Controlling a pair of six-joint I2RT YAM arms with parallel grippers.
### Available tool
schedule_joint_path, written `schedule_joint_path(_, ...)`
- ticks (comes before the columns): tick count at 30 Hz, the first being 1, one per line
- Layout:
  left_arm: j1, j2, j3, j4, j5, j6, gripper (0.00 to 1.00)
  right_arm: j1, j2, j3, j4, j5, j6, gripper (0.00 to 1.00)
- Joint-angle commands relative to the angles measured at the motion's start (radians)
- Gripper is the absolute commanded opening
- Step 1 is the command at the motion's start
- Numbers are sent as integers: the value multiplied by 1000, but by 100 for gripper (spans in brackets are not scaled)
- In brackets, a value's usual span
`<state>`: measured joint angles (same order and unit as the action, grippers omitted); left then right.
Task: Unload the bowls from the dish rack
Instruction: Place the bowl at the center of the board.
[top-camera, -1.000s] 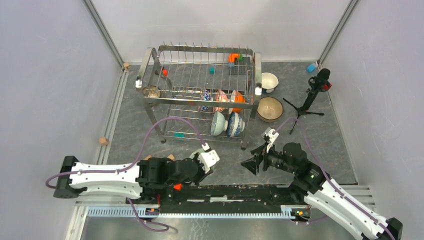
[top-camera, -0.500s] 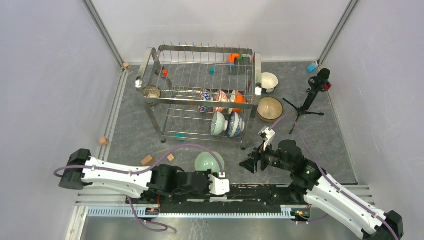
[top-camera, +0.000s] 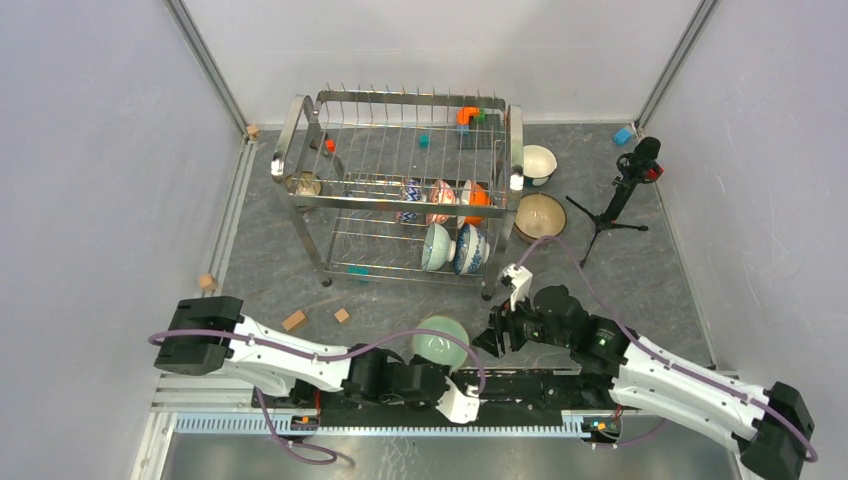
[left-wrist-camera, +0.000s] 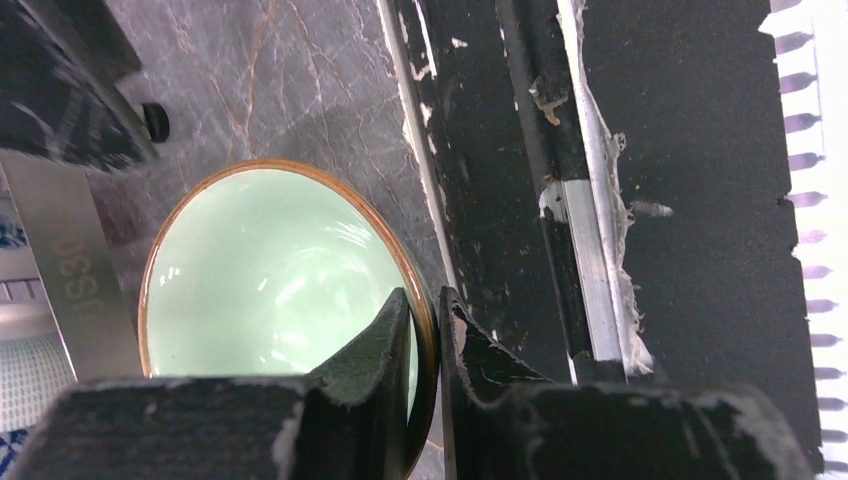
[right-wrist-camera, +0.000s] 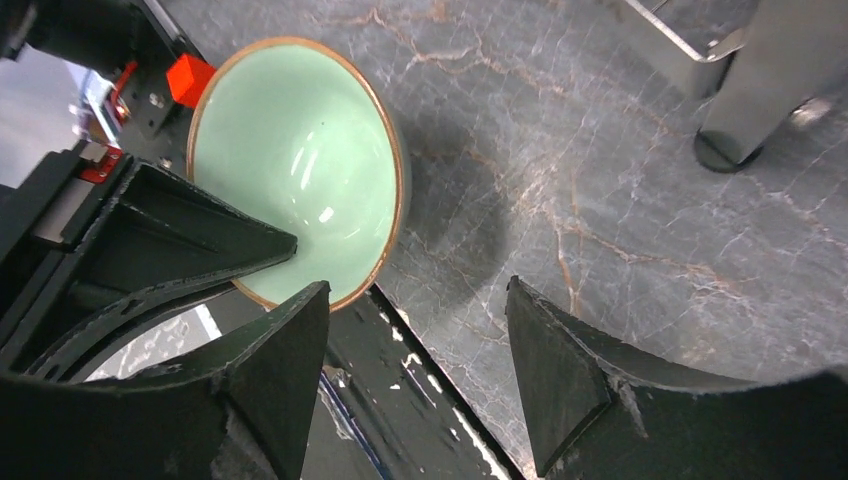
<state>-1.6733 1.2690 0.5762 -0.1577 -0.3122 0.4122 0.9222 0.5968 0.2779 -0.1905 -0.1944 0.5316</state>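
The left hand (left-wrist-camera: 427, 300) is pinching the near rim of the pale green bowl (left-wrist-camera: 270, 270), its fingers nearly together, one inside and one outside; the stretch of rim between them is being hidden, and the bowl's lower part is being cut off by the hand. The bowl is sitting at the near edge of the desk (top-camera: 270, 270), on the near side of the dish rack (top-camera: 400, 190); whether it is resting or lifted cannot be told. The right hand (right-wrist-camera: 417, 290) is gaping wide just right of it, holding nothing; whether one finger is touching the rim is unclear. The other bowls (top-camera: 455, 248) are standing in the rack, half screened by its wires.
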Motion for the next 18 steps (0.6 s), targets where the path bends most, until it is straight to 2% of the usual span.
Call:
schedule_joint_path(1,-7,24,54,154,-7,127,2,80,67,74,8,118,8,70)
schedule_joint_path(7,-6,61,52,209,24,118,2,153,109,72,48,159,34,70)
schedule_joint_path(18,-7,40,42,257,45,85,2,214,194,57,71,242,60,59)
